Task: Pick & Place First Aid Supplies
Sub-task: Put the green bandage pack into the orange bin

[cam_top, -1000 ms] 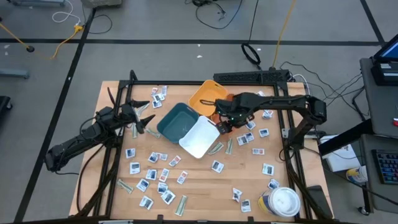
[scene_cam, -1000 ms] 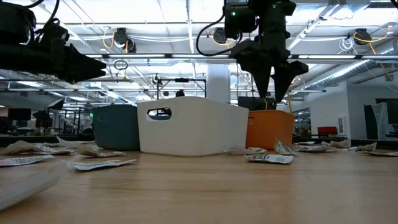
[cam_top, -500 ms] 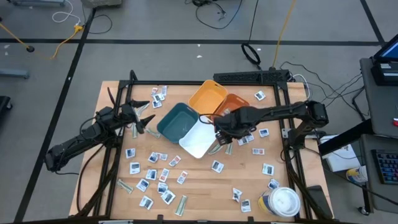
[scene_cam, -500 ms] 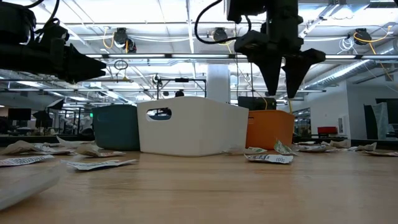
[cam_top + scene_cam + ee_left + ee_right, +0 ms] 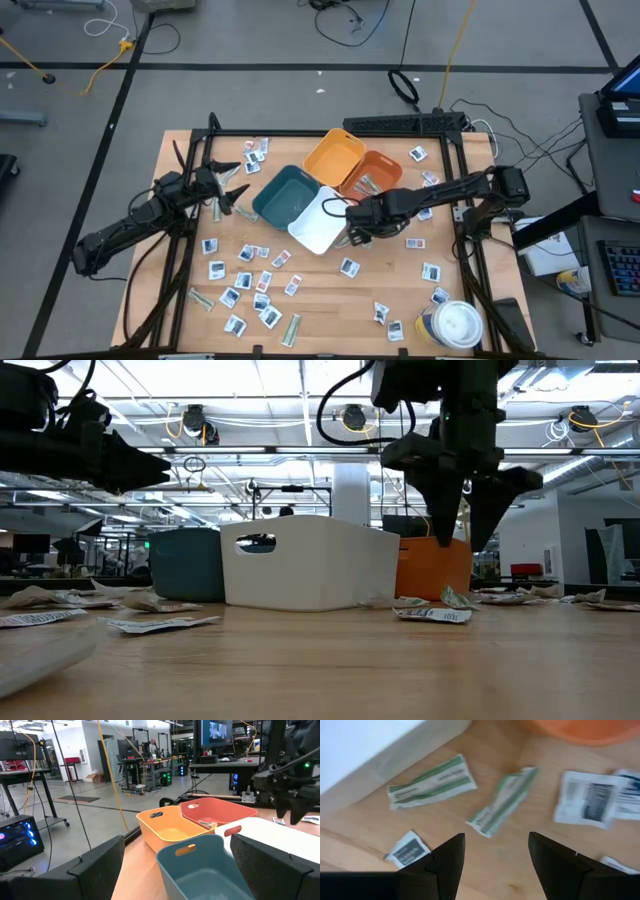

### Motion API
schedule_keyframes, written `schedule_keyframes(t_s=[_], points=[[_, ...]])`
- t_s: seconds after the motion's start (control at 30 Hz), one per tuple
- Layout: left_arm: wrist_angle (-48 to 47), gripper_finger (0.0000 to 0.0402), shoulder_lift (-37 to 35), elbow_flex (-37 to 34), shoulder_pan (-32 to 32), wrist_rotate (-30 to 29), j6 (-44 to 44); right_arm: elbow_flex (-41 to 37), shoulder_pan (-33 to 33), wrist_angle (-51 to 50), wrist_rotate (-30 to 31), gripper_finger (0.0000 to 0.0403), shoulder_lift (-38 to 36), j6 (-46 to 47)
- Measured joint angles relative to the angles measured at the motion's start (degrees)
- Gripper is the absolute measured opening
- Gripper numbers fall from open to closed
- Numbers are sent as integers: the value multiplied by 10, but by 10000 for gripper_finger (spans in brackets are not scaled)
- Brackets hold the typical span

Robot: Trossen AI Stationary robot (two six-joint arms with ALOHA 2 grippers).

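A grey floor (image 5: 250, 100) crossed by black tape lines (image 5: 120, 90) surrounds the wooden worktop (image 5: 320, 290). Loose cables (image 5: 350, 20) and a yellow cord (image 5: 105, 60) trail across it, and a black power strip (image 5: 405, 123) lies at the worktop's far edge. A desk with a keyboard (image 5: 620, 265) stands to one side. Beyond the worktop, an open hall shows ceiling light strips (image 5: 250, 400), a white pillar (image 5: 352, 490), desks and a wall screen (image 5: 216, 731).
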Motion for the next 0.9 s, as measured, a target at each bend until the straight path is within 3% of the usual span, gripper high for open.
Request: schedule_keyframes(t_s=[0.17,0.7,0.9], points=[[0,367,0,0,0,0,0,-27,3,62,0,212,13,7],[0,367,0,0,0,0,0,-50,3,104,0,209,65,-9],[0,367,0,0,0,0,0,-63,3,106,-1,147,65,-2]])
